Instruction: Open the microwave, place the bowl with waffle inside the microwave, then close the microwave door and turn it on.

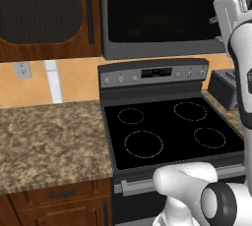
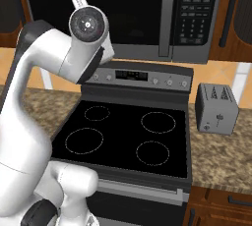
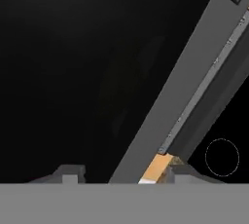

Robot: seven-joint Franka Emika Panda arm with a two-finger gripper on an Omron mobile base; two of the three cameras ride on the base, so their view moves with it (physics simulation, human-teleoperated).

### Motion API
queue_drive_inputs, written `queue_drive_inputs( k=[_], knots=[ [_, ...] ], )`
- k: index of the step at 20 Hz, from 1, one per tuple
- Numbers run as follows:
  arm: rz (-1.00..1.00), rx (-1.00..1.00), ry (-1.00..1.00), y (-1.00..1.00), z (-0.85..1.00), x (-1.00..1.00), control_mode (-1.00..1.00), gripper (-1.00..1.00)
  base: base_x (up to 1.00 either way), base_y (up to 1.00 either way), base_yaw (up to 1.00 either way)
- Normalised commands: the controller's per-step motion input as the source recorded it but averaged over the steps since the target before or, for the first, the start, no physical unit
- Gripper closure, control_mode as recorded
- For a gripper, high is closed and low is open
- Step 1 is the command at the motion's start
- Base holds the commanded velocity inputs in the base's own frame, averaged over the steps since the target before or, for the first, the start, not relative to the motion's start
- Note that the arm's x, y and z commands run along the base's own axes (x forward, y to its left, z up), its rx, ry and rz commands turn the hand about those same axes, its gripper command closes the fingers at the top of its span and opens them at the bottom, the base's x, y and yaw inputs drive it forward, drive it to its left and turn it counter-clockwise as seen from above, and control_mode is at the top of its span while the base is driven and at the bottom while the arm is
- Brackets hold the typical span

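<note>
While the arm reaches up high over the stove (image 2: 123, 141), the claw (image 3: 124, 172) sits close against the microwave (image 2: 147, 14), which hangs above the stove between the wooden cabinets. Its door (image 1: 172, 9) looks shut, the glass flat in its frame. In the hand view two dark fingertips (image 3: 68, 173) rise well apart with nothing between them, so the claw appears partly open and empty, though how wide I cannot tell for sure. The door's handle (image 2: 166, 16) is a long upright bar at the door's right edge, just left of the keypad (image 2: 193, 11); judging from the right base view, it lies to the right of the hand, so the coming move turns on shifting that way. That view shows the handle, the keypad and a toaster (image 2: 216, 108) on the tabletop (image 2: 221, 156); the left base view instead shows the bare tabletop left of the stove. I see no bowl.
</note>
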Motion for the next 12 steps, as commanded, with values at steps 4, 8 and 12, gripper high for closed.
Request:
queue_drive_inputs(
  k=[4, 8, 12],
  knots=[
    [0.14, -0.41, 0.00, 0.00, 0.24, -0.55, -1.00, 1.00, 0.00, 0.00, 0.00],
    [0.13, -0.47, -0.12, 0.00, 0.05, -0.36, -1.00, 1.00, 0.00, 0.00, 0.00],
    [0.11, -0.42, -0.28, -0.02, -0.13, -0.24, -1.00, 1.00, 0.00, 0.00, 0.00]
  ],
)
